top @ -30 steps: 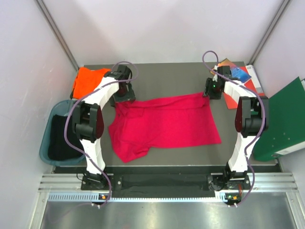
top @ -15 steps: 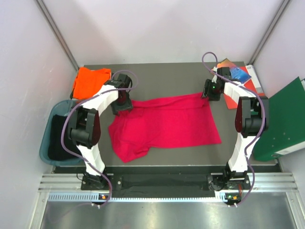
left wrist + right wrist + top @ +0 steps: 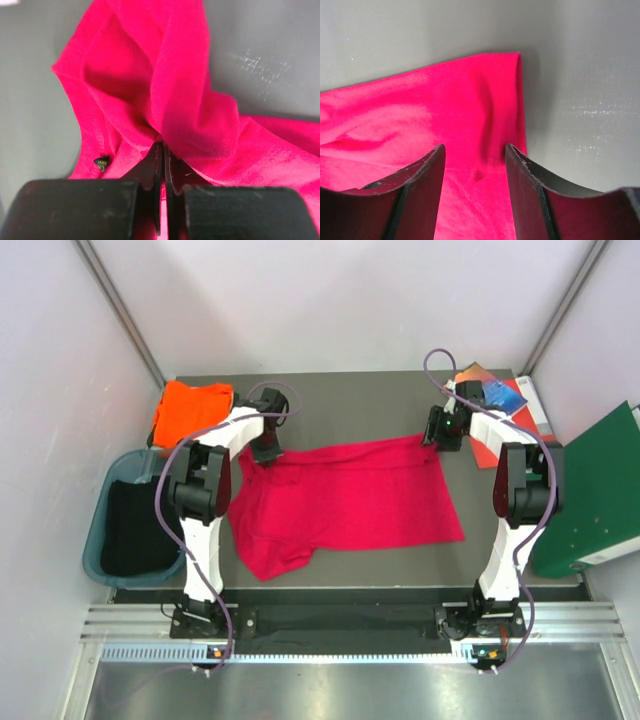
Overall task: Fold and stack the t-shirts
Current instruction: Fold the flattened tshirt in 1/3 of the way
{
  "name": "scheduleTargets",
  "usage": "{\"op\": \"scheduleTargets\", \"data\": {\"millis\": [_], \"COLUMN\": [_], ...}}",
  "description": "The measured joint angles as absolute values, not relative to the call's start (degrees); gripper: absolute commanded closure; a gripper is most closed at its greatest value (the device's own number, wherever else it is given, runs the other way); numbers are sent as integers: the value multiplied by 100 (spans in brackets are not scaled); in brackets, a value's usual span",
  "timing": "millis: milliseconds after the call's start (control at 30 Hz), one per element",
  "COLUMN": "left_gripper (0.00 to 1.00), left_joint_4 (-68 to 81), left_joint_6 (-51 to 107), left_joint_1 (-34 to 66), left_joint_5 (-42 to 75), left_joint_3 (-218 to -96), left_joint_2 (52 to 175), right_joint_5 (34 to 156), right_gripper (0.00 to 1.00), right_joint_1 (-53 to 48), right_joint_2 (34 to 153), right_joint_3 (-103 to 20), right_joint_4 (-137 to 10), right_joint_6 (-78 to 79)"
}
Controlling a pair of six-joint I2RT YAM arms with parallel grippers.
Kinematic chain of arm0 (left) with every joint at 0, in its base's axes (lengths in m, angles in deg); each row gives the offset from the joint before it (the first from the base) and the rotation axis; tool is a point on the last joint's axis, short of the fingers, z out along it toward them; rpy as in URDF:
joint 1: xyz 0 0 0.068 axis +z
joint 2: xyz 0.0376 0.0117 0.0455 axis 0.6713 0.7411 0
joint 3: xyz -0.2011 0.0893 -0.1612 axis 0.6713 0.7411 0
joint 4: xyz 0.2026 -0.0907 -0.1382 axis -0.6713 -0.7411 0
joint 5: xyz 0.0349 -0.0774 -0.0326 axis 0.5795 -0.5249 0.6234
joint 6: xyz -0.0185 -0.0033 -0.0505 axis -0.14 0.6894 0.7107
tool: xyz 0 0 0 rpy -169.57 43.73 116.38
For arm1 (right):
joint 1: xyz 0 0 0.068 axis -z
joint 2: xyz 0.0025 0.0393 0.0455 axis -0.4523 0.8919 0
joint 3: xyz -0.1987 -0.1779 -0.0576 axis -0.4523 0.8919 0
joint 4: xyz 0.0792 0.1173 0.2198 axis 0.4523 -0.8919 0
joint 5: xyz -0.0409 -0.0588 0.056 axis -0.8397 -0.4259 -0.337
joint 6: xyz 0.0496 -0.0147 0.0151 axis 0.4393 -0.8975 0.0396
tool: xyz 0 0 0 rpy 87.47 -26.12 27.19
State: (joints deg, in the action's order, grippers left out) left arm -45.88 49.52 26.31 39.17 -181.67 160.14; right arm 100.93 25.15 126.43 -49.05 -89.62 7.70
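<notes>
The crimson t-shirt [image 3: 345, 500] lies spread out across the middle of the dark table. My left gripper [image 3: 266, 448] is at its far left corner. In the left wrist view this gripper [image 3: 163, 150] is shut on a bunched fold of the crimson cloth [image 3: 170, 90], which puckers up in front of the jaws. My right gripper [image 3: 441, 432] hovers at the shirt's far right corner. In the right wrist view it [image 3: 475, 150] is open, with the hemmed corner [image 3: 490, 100] lying flat under its spread fingers. The orange t-shirt [image 3: 190, 408] sits folded at the far left.
A teal bin [image 3: 98, 530] holding dark cloth stands on the table at its left edge. Red and blue books [image 3: 505, 405] lie at the far right corner. A large green binder [image 3: 595, 490] leans at the right edge.
The left gripper has shifted onto the crimson shirt's far left corner and closed on the cloth. The right arm has stayed where it was.
</notes>
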Motion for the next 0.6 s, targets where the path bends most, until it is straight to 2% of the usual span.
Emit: {"op": "scheduleTargets", "data": {"millis": [300, 600], "left_gripper": [100, 100], "left_joint_4": [-4857, -5353], "left_joint_6": [4895, 5086], "left_joint_1": [2629, 2629], "left_joint_5": [4240, 4267], "left_joint_3": [-18257, -17922], "left_joint_2": [15813, 14154], "right_joint_5": [10102, 10152], "right_gripper": [48, 48], "right_joint_1": [2515, 2515], "right_joint_2": [12643, 12643], "right_joint_3": [-4905, -4902], "right_joint_4": [-8956, -8910], "right_joint_6": [770, 774]}}
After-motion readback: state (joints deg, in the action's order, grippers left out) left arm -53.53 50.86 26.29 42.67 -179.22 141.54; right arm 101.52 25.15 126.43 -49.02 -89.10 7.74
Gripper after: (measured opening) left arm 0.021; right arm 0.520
